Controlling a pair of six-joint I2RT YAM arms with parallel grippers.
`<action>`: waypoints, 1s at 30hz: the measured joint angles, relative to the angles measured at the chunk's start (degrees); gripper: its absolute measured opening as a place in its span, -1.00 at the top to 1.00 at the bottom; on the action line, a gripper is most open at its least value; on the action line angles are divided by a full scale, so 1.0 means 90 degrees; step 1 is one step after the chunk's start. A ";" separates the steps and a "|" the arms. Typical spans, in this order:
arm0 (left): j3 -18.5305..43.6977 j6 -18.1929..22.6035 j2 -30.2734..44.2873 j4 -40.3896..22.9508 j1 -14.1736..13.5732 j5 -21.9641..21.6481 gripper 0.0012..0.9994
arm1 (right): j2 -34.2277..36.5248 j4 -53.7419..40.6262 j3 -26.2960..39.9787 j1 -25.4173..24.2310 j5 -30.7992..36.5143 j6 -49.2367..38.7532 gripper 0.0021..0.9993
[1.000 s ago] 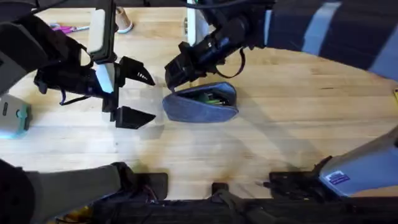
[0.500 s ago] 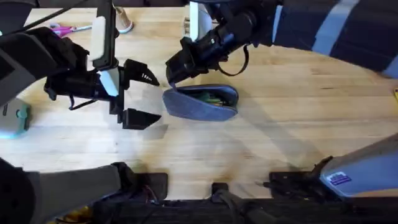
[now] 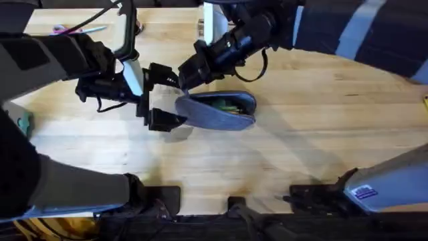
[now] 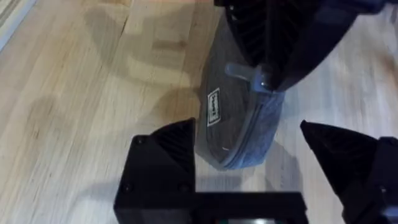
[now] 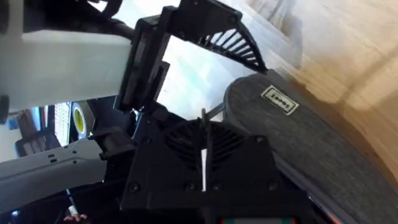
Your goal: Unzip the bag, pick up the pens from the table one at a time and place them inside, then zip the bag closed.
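Note:
The grey-blue bag [image 3: 221,115] lies mid-table, its zipper open along the far side, with green and orange pens [image 3: 227,105] showing inside. My left gripper [image 3: 175,100] is open, its two fingers straddling the bag's left rounded end; the left wrist view shows that end of the bag [image 4: 239,127] between the left gripper's [image 4: 249,137] black fingers [image 4: 168,149]. My right gripper [image 3: 184,79] hangs just above the same end, shut on the small metal zipper pull [image 4: 244,71]. In the right wrist view the right gripper [image 5: 204,121] is shut over the bag [image 5: 305,143].
Pink-handled scissors [image 3: 65,29] lie at the far left corner. A teal object [image 3: 24,123] sits at the left edge, and the white piece at the back centre is part of my right arm. Bare wooden table [image 3: 321,134] stretches to the right of the bag.
My left gripper has moved right, from open table to straddling the bag's left end. The right gripper has stayed over that end of the bag.

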 joint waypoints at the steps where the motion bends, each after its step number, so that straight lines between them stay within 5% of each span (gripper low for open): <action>1: 0.0000 -0.0025 0.0032 -0.0001 0.0000 0.0045 -0.99 | 0.0000 0.0000 0.0000 0.0000 0.0000 0.0000 0.94; 6: -0.0002 -0.0084 0.0054 0.0002 0.0000 0.0188 -0.96 | 0.0000 -0.0002 0.0000 0.0000 0.0000 0.0000 0.94; 8: -0.0002 -0.0121 0.0054 0.0002 0.0000 0.0243 -0.58 | 0.0000 -0.0002 0.0000 0.0000 0.0000 0.0000 0.94; 12: -0.0004 -0.0132 0.0054 0.0002 0.0000 0.0261 0.69 | 0.0000 -0.0002 0.0000 0.0000 0.0000 0.0000 0.94; 13: -0.0005 -0.0115 0.0054 0.0024 0.0000 0.0269 0.84 | 0.0000 -0.0005 0.0000 0.0000 0.0000 0.0000 0.94; 20: -0.0005 -0.0132 0.0054 0.0026 0.0000 0.0234 0.92 | 0.0000 -0.0199 0.0000 -0.0005 0.0218 -0.0003 0.94; 30: -0.0017 -0.0132 0.0059 0.0051 -0.0042 0.0179 0.92 | -0.0002 -0.1842 0.0020 -0.0481 0.2053 0.0000 0.94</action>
